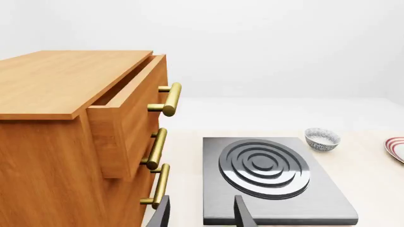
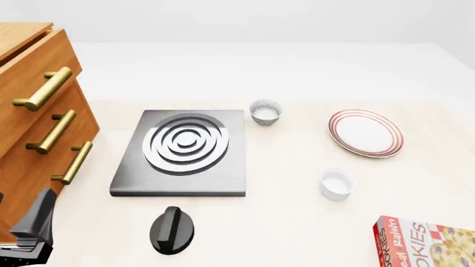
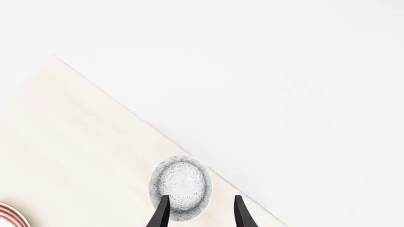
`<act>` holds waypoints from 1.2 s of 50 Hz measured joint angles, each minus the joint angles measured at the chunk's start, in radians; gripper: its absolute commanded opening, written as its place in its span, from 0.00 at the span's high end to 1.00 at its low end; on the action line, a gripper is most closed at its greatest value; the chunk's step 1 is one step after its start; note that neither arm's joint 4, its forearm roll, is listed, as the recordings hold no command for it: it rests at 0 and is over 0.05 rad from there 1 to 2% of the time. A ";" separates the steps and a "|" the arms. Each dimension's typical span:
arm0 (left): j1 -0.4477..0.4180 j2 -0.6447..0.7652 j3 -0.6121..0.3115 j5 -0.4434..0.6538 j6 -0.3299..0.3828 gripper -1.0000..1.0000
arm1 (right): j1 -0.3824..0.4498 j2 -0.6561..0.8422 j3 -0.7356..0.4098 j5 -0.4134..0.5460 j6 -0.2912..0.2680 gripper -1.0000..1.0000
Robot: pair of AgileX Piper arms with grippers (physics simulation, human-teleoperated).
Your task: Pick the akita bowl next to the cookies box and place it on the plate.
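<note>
1. The pale surface (image 2: 297, 233) carries everything; its far edge meets a plain white backdrop
2. A wooden cabinet (image 2: 15, 167) stands at the surface's left end, with three brass bar handles one above another; the left wrist view shows its top drawer pulled partly out
3. A flat grey hob (image 2: 222, 178) with one ringed burner lies just right of the cabinet
4. The cookies box (image 2: 430, 245) lies flat at the near right corner of the front view, cut off by the frame
5. The plate (image 2: 366, 133) sits right of the hob, toward the far side, with nothing on it
6. The left gripper (image 1: 202, 197) hangs low at the near left by the cabinet's foot, its fingers spread apart and holding nothing, pointing over the hob
7. The right gripper (image 3: 200, 198) shows only in its own wrist view; its fingers are parted and hold nothing
8. A black knob (image 2: 173, 229) lies on the surface in front of the hob
9. The akita bowl (image 3: 181, 187) shows only in the right wrist view: it rests on the surface close to the surface's edge, just ahead of the right gripper and partly behind one finger, apart from the plate, whose rim shows at that view's corner. The cookies box does not show there
10. A second patterned bowl (image 2: 266, 112) stands upright beside the hob's far right corner, well apart from the box
11. A plain white cup (image 2: 335, 184) stands between the plate and the box
</note>
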 measured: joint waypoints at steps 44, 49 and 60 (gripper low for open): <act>0.000 0.000 0.000 0.000 0.000 0.00 | 0.000 0.196 0.070 -0.154 -0.056 0.00; 0.000 0.000 0.000 0.000 0.000 0.00 | 0.002 0.215 0.073 -0.165 -0.061 0.00; 0.000 0.000 0.000 0.000 0.000 0.00 | 0.003 0.248 0.077 -0.179 -0.072 0.00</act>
